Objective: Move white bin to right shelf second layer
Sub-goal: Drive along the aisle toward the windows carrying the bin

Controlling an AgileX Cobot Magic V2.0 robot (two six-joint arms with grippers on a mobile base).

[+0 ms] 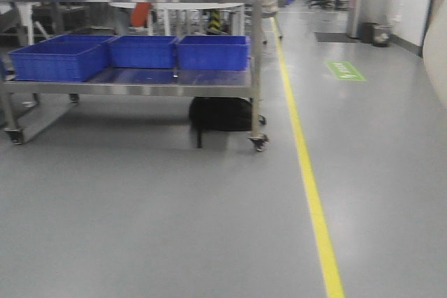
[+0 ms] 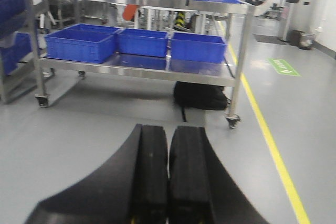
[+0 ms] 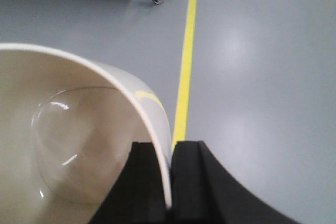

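**Carrying the white bin by its rim**

My right gripper is clamped on the rim of the white bin. One finger is inside the wall and the other is outside, with the thin wall between them. The bin hangs above the grey floor, near the yellow line. The part of its inside that I can see holds nothing. My left gripper is closed, with its two fingers pressed together and nothing between them.

I judge that I am in the transport step. I cannot find the right shelf second layer in any view. Ahead there is only a steel cart with blue crates, and this is not my goal.

To do this step well, I think the grip must not loosen. A pinch on one side of smooth, glossy plastic can let the bin swing or slip. I should travel slowly, hold the wrist steady, and search toward the right for the shelf. I would open the fingers only when the bottom of the bin rests fully on the layer.
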